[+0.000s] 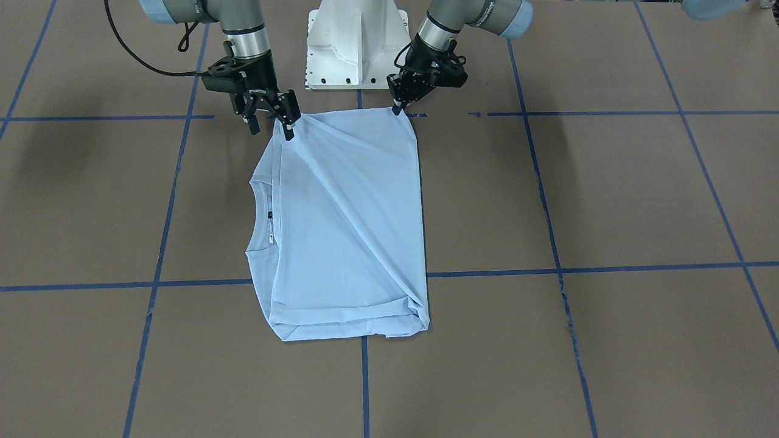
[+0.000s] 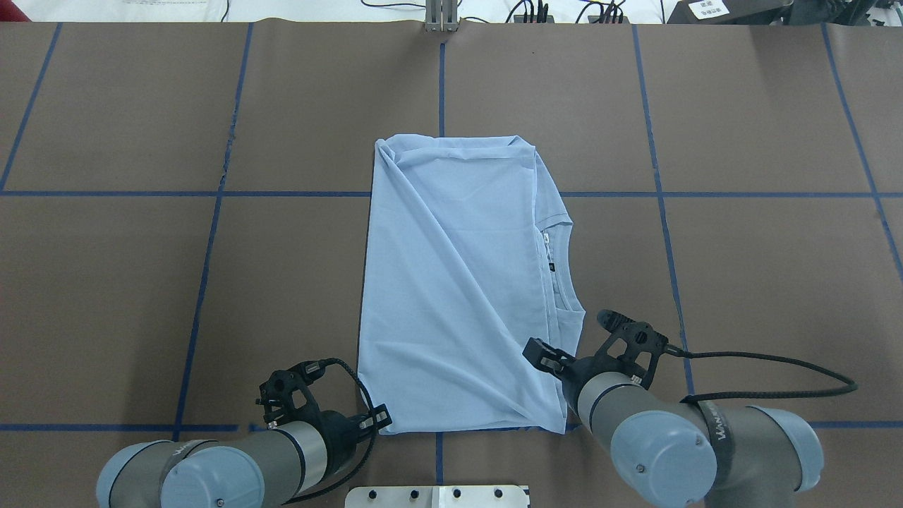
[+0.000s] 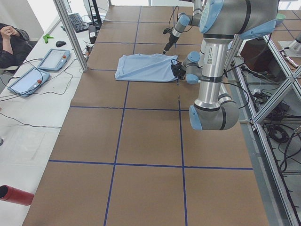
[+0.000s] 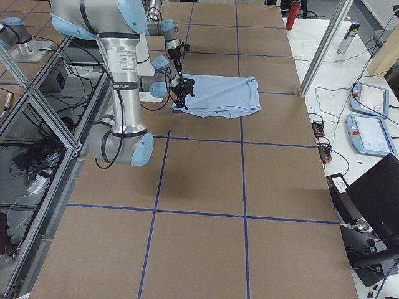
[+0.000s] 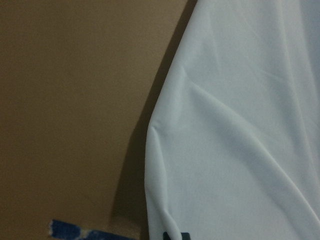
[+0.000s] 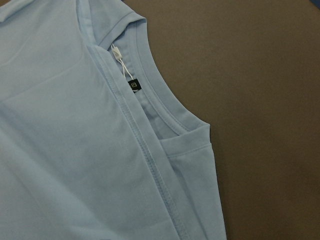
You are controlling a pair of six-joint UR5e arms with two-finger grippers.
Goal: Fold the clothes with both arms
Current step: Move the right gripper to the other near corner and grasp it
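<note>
The pale light-blue T-shirt (image 1: 347, 219) lies folded lengthwise on the brown table, collar and dark neck label (image 6: 134, 85) on the robot's right. A taut crease runs diagonally across it. My left gripper (image 1: 398, 109) is shut on the shirt's near corner by the base. My right gripper (image 1: 271, 129) is at the other near corner; its jaws look spread, with the fingertips above the cloth edge. In the overhead view both arms' fingers show past the wrists. The left wrist view shows the shirt's edge (image 5: 240, 125) over the table.
The white pedestal base (image 1: 356, 42) stands right behind the shirt's near edge. Blue tape lines (image 1: 365, 377) grid the brown table (image 1: 608, 201). Tablets (image 3: 49, 59) and cables lie on a side bench past the far edge, where a person sits.
</note>
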